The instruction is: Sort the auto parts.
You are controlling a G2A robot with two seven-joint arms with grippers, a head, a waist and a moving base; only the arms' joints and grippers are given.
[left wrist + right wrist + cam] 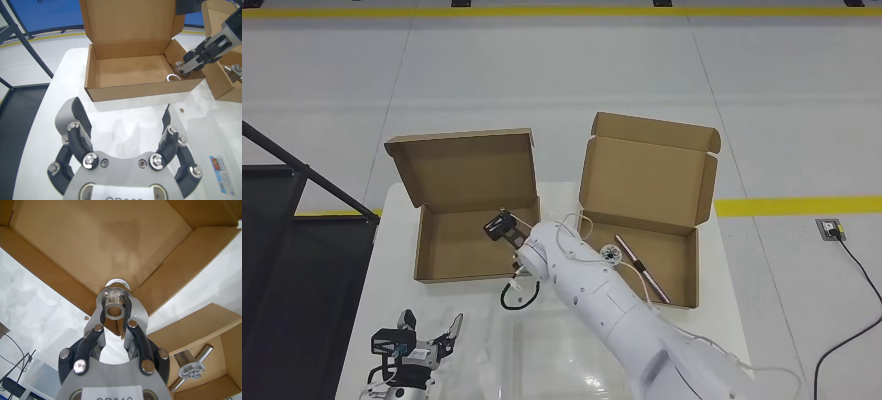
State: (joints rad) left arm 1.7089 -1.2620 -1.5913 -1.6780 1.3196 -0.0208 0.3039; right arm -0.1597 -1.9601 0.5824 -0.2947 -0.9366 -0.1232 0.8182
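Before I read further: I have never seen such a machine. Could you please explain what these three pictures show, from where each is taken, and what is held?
This is a two-armed robot at a white table. One picture looks down from above its arms; the other two come from cameras on its wrists. The right gripper is shut on a flanged metal bushing in a corner of an open cardboard box, close to a metal ring lying on its floor. The other cardboard box, also open, holds a metal rod and a toothed disc. The left gripper is open and empty above the table.
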